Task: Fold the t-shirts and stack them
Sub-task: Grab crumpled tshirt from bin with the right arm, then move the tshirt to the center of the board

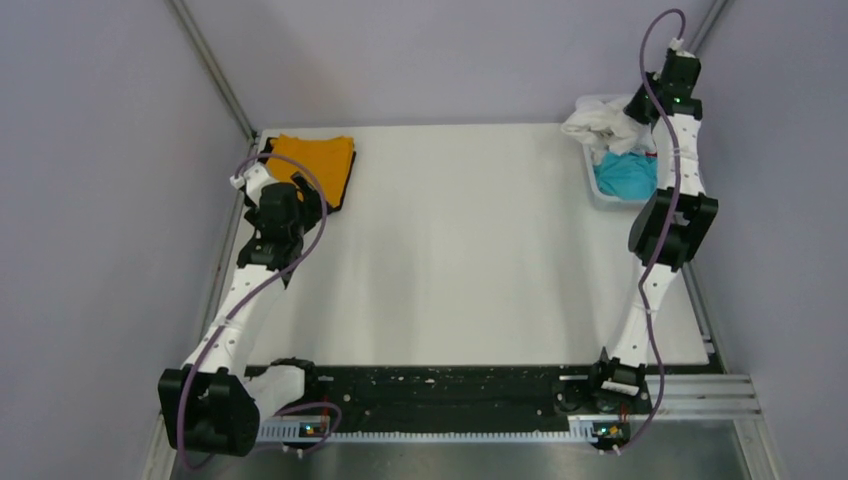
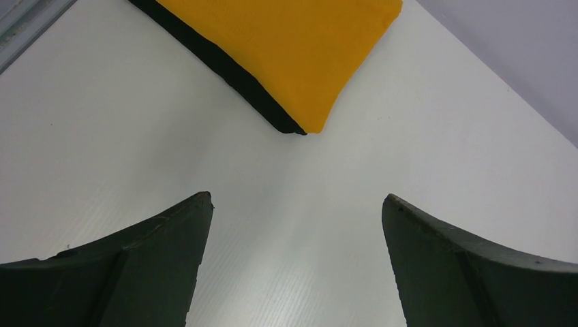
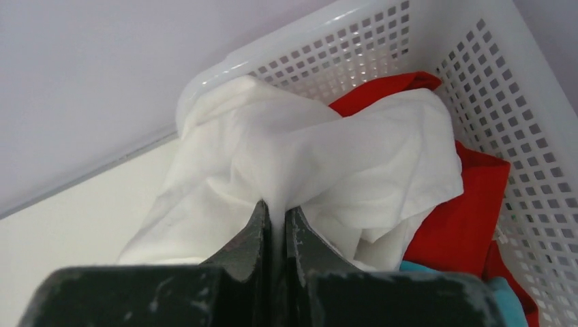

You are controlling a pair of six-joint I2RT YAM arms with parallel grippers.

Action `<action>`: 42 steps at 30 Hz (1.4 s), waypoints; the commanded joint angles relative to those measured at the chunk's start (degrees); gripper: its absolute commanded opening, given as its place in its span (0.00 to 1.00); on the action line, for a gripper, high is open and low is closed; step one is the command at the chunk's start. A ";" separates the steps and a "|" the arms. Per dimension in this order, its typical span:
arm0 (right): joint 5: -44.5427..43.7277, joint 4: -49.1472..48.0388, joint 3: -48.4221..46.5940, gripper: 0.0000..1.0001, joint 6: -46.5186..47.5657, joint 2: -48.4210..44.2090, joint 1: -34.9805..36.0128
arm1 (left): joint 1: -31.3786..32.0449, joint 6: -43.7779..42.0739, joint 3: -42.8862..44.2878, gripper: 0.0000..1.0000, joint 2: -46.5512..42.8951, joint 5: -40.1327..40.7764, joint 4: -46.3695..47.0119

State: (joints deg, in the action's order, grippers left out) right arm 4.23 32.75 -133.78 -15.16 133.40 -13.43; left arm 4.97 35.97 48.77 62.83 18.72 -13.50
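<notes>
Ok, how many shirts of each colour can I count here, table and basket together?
orange shirt: 1
black shirt: 1
white shirt: 1
red shirt: 1
teal shirt: 1
Total: 5

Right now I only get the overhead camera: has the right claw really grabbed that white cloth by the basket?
Observer: Yes, its wrist camera shows the right claw shut on the crumpled white cloth t-shirt.
Visitor: Anything under it?
Observer: A red cloth t-shirt, inside the white plastic lattice basket.
Visitor: And the left claw?
Observer: Open, holding nothing, short of the folded orange cloth t-shirt.
</notes>
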 commanded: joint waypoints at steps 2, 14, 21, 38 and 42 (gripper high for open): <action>5.69 -2.05 -5.70 0.00 -1.53 -10.36 2.06 | 0.11 0.96 -2.03 0.99 -3.73 2.09 1.77; 28.75 -7.29 -1.82 0.00 0.14 -25.04 20.05 | 0.13 -1.03 -2.53 0.99 -3.96 1.20 2.72; 27.83 -11.27 -3.01 0.00 1.60 -26.12 32.17 | 0.13 -1.16 -3.05 0.99 -5.93 -0.52 1.78; -12.22 -4.17 52.11 0.71 1.40 -45.29 32.97 | 0.13 0.08 -3.24 0.99 -7.79 0.92 -4.64; -22.52 -1.38 56.28 0.93 1.44 -46.20 32.72 | 0.13 0.83 -2.50 0.99 -3.88 -2.86 -8.04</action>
State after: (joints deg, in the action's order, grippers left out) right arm -3.66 30.17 -79.11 -14.39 90.87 19.73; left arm 4.97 35.92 45.19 55.88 19.09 -18.17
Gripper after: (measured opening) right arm 0.891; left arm 0.986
